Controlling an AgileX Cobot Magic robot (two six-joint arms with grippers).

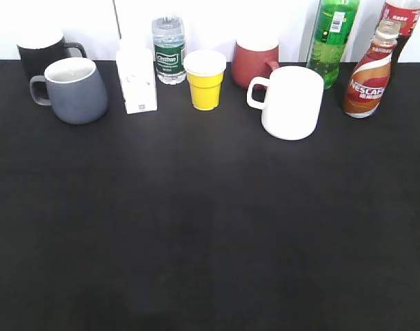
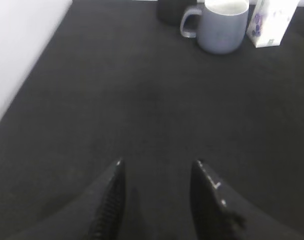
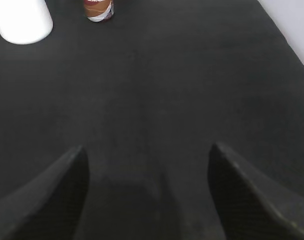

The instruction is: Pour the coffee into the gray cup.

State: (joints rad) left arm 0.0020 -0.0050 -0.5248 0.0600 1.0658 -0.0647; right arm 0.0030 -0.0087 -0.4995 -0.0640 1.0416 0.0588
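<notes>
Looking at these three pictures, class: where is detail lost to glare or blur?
Exterior view: the bright wall washes out bottle tops behind the coffee. Left wrist view: the gray cup is soft, and the near end effector is blurred. Right wrist view: likewise blurred.

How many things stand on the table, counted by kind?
Mugs: 4 (black, gray cup, red, white)
Bottles: 4 (water, green, cola, coffee)
Yellow cup: 1
White box: 1
Total: 10
</notes>
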